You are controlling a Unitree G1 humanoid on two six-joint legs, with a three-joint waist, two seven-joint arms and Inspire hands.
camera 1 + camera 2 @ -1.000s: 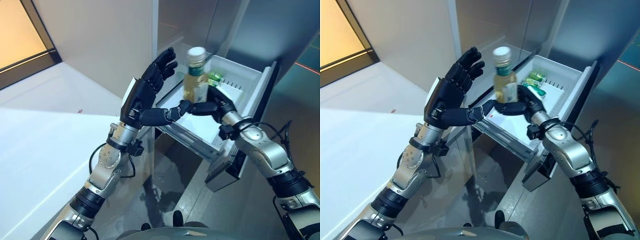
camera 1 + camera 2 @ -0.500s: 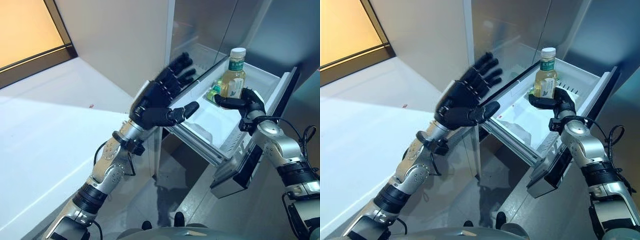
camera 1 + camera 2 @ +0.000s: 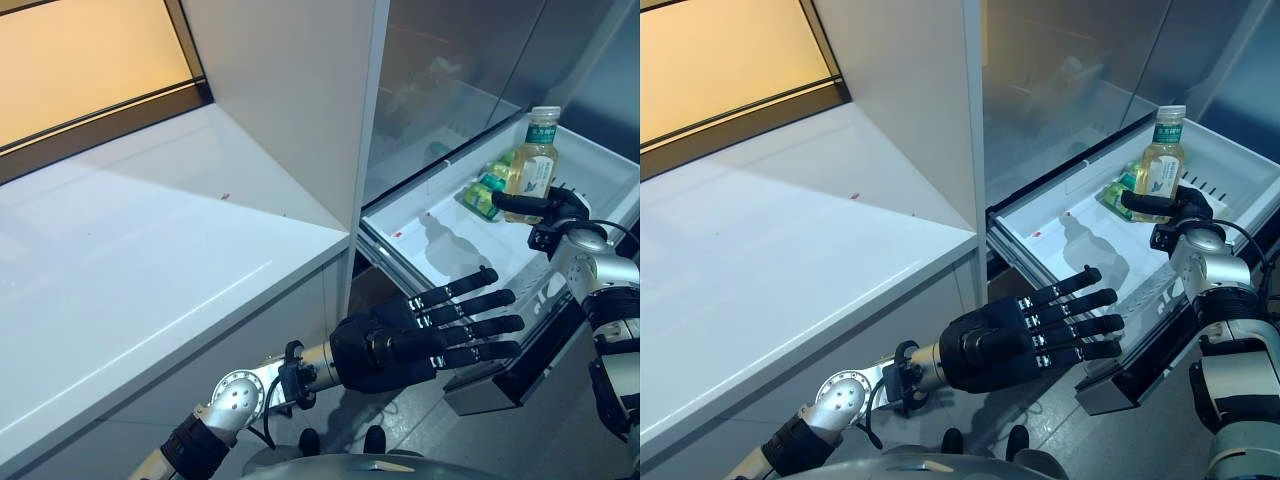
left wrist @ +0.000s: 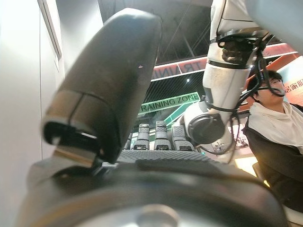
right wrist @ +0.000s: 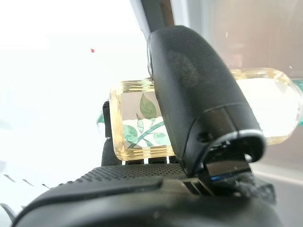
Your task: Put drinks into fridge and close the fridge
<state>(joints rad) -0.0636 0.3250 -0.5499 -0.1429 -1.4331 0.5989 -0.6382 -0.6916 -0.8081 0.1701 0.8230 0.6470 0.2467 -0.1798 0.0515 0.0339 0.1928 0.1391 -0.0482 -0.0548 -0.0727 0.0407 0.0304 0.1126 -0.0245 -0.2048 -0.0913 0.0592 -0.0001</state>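
Observation:
A clear bottle of yellow drink [image 3: 531,152] with a white cap and green label is held upright over the white pulled-out fridge drawer [image 3: 430,235]. My right hand [image 3: 553,205] is shut on the bottle's lower part; in the right wrist view the thumb [image 5: 199,94] crosses the bottle [image 5: 137,123]. A green drink pack [image 3: 481,194] lies in the drawer just left of the bottle. My left hand [image 3: 400,345] is open, its fingers straight, held low in front of the drawer's near edge, holding nothing.
A white counter [image 3: 140,270] fills the left side. A white cabinet panel [image 3: 300,90] stands between it and the fridge's grey interior [image 3: 450,60]. The drawer's dark front [image 3: 510,370] hangs at the lower right. A person [image 4: 279,142] shows in the left wrist view.
The camera has shifted. My left hand has dropped from beside the drawer to low in front of it, fingers straightened. My right hand has carried the bottle farther back over the drawer.

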